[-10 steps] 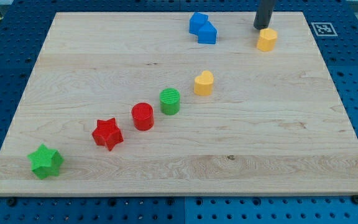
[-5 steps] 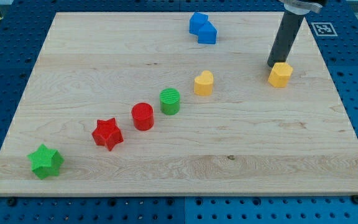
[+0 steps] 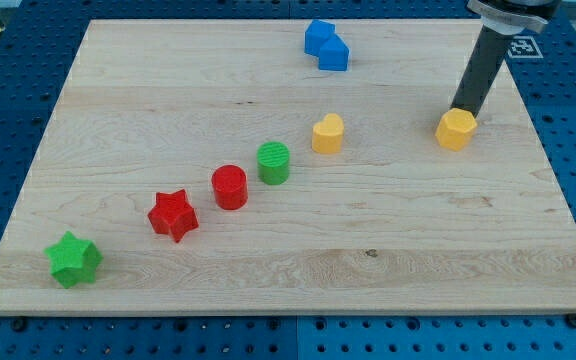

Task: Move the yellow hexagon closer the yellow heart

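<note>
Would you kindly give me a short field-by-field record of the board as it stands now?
tip: my tip sits at the top edge of the yellow hexagon, seemingly touching
target: yellow heart, to the view's left of the hexagon, clearly apart
diagonal row: green cylinder, red cylinder, red star, green star
top: two blue blocks, touching
surface: wooden board
</note>
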You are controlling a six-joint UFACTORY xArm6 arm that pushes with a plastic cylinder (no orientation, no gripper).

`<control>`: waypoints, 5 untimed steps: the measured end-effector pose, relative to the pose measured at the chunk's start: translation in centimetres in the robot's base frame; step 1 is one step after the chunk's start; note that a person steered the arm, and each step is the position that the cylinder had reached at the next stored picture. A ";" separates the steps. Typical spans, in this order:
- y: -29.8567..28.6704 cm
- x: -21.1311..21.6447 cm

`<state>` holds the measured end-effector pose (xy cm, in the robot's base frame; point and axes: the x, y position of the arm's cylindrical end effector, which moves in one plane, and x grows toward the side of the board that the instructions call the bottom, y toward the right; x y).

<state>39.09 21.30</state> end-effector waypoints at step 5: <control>-0.7 5.9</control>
<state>44.97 20.64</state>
